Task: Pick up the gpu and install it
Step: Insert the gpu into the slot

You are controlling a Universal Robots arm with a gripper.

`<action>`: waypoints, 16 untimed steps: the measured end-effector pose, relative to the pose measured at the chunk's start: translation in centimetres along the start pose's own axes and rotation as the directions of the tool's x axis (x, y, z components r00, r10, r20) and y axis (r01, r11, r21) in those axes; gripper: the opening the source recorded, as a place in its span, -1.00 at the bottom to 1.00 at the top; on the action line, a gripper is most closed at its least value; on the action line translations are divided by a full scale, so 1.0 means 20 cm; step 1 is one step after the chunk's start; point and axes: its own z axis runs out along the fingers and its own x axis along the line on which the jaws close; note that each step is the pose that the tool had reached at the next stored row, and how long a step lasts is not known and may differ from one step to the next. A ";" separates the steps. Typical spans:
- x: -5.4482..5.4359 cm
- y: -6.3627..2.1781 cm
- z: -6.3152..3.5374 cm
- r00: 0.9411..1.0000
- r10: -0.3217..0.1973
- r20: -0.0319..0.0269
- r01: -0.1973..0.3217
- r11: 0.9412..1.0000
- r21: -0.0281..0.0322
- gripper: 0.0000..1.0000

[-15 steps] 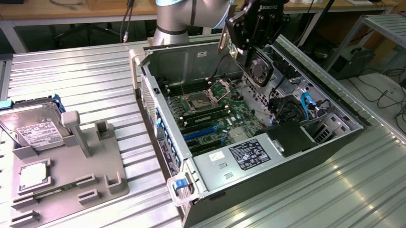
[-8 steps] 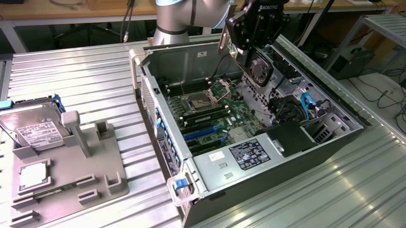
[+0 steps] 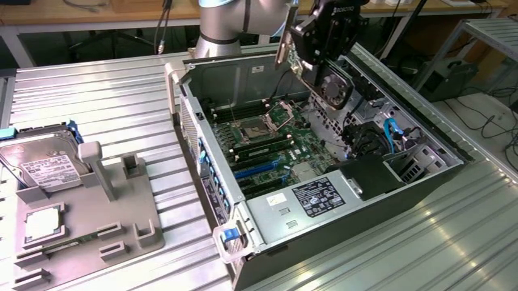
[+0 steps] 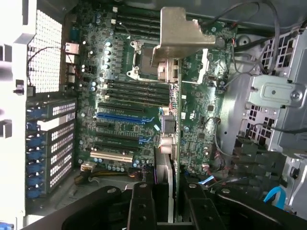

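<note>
Presently the gripper (image 3: 317,56) is closed on the gpu (image 3: 332,83), its fingers (image 4: 140,207) clamped on either side of the card's upper end. The card hangs on edge over the open computer case (image 3: 364,209), with the fan face turned toward the exterior camera. In the wrist view the gpu (image 4: 181,36) is seen edge-on with the silver bracket as its far end, and its line runs crosswise to the long slots, including the blue slot (image 4: 122,117). The card is apart from the motherboard (image 3: 271,148), with clear air beneath it. The board bay lies open, bounded by the rear wall with its perforated slot covers (image 4: 55,139) on one side and the drive cage (image 4: 276,96) with loose cables and a blue cable (image 3: 392,134) on the other. Outside the case, toward the exterior view's left, a grey holder (image 3: 101,230) sits on the ribbed metal surface (image 3: 105,97), carrying a hard drive (image 3: 40,163) and a small square chip (image 3: 42,222), well apart from the gripper.
</note>
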 end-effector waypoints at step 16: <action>0.00 0.000 0.002 0.906 -0.420 0.044 0.420 0.907 0.010 -0.44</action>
